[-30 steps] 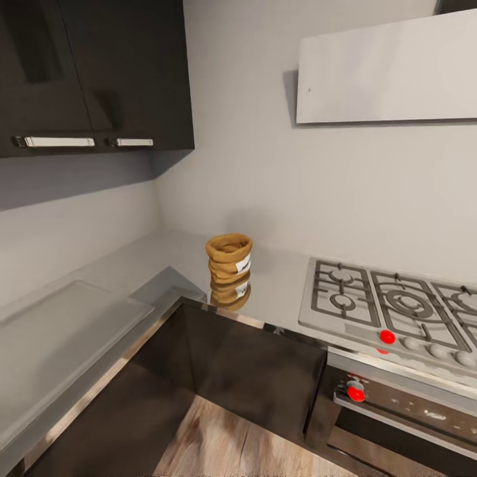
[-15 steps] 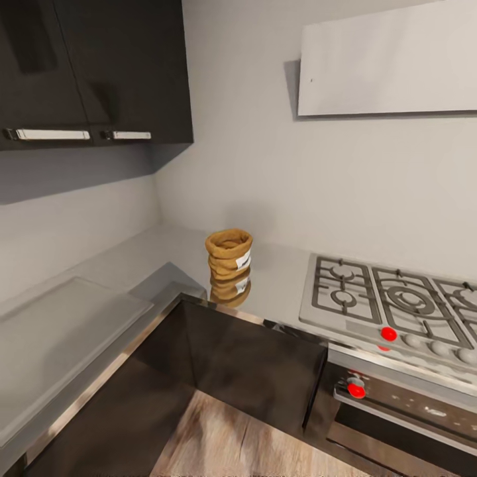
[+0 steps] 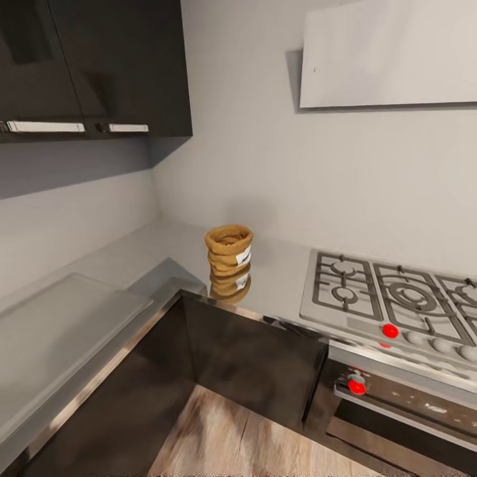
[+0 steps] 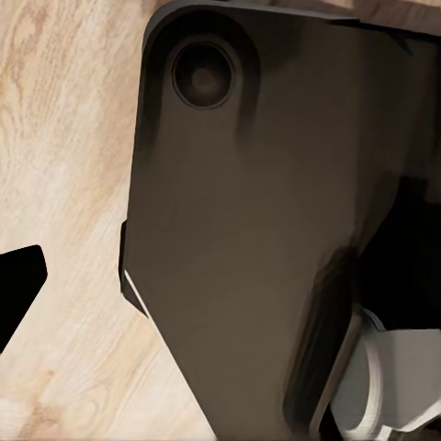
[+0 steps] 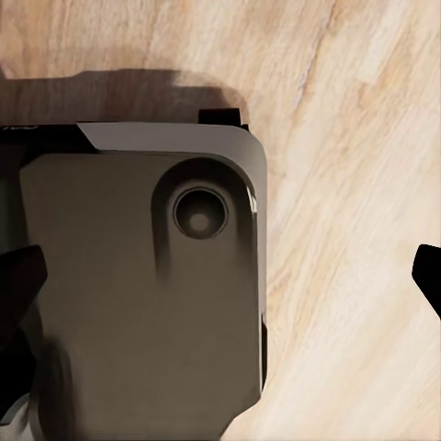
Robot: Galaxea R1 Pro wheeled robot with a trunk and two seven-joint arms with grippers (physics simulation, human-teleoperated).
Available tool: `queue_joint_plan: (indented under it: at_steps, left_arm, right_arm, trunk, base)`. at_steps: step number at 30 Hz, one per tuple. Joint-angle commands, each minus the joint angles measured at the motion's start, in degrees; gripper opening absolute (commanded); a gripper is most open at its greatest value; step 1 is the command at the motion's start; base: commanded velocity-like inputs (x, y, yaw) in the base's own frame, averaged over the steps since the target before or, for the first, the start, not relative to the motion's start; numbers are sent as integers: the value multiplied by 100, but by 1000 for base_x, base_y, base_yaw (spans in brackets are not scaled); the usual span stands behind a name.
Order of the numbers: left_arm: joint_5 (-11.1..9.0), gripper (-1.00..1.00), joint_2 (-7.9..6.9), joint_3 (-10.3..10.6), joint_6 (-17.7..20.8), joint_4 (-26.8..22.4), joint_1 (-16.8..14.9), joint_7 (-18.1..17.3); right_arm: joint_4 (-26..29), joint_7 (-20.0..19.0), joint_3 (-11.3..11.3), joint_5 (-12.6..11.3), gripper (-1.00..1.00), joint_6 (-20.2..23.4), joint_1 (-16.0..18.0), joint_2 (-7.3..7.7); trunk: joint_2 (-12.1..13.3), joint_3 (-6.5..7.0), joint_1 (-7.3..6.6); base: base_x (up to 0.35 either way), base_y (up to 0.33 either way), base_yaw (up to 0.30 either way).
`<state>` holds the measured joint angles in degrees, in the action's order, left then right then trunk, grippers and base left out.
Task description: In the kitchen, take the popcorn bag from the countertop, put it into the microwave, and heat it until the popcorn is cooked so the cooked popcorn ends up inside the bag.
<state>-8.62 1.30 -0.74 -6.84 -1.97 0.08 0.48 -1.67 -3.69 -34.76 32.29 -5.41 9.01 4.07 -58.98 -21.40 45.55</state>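
Observation:
The popcorn bag (image 3: 229, 248), a small tan ridged sack with a white label, stands upright on the glossy grey countertop (image 3: 132, 258) near the inner corner, its reflection under it. The microwave is out of view. In the left wrist view my left gripper (image 4: 220, 285) hangs over the robot's dark base, with one black fingertip (image 4: 14, 285) at the frame's edge. My right gripper (image 5: 220, 276) is open, its black fingertips (image 5: 427, 276) far apart over the base and the wood floor. Both grippers hold nothing.
A grey gas hob (image 3: 391, 305) with grates and red knobs lies to the right of the bag, above a dark steel oven (image 3: 397, 404). Dark wall cabinets (image 3: 93, 66) hang at upper left, and a pale hood (image 3: 391, 56) at upper right. Wood floor (image 3: 225, 437) lies before the cabinet fronts.
The whole head view has shifted slightly, so the camera has moved. The bag stands in the same spot on the countertop.

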Motion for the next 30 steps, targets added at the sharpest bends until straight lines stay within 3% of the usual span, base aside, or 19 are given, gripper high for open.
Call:
queue_joint_plan:
  at_steps: [1, 19, 30]
  left_arm:
    - [-33, 100, 6, 9, -11, -5, 1, 9]
    - [-40, 100, 2, -2, -11, -5, 1, 14]
    - [-43, 100, 2, -5, -22, -5, 1, 14]
  right_arm:
    - [-18, -9, -48, 32, 100, -34, 7, 5]
    - [-18, -9, -48, 32, 100, -56, 7, -4]
    - [-18, -17, -41, 39, 100, -65, 5, -2]
  trunk:
    - [-4, -15, 0]
    - [-4, -175, 0]
    - [-4, -184, 0]
  base:
    - [0, 0, 0]
    - [0, 0, 0]
    - [0, 0, 0]
